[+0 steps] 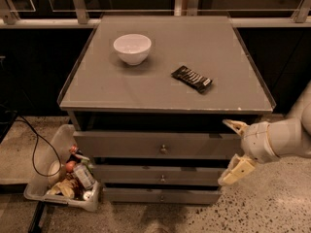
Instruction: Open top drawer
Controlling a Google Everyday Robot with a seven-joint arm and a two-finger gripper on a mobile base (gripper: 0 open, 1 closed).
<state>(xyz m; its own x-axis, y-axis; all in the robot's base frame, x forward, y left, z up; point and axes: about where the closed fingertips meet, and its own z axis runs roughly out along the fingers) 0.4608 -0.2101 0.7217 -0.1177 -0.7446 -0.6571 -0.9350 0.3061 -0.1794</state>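
Top drawer (126, 145): the uppermost and widest of three grey fronts on a low grey cabinet (97, 89), sitting directly below the overhanging cabinet top, with a dark gap between the two. One small round metal knob (164, 149) marks the centre of its front. Below it come the middle drawer (126, 175) and the bottom drawer (136, 196), each narrower, each with a similar knob; all three fronts are stacked with dark shadow lines between them.

Gripper (227, 152): at the right end of the Top drawer's front, entering from the right edge of the view on a pale, rounded arm (286, 140). Its two cream fingers are spread wide apart and hold nothing: the upper finger (235, 126) points left at the level of the drawer's top edge, the lower finger (236, 170) slopes down and left to the level of the middle drawer. The fingers are well to the right of the knob; whether either fingertip touches the cabinet cannot be told.

Cabinet top: a white bowl (132, 47) stands upright near the rear left; a dark snack bar (192, 78) lies flat and diagonal right of centre, well apart from the bowl.

Surroundings: on the speckled floor (272, 210), just left of the cabinet, a clear plastic bin (57, 142) holds assorted packets and small items. A black cable (36, 144) loops across the floor beside the bin.
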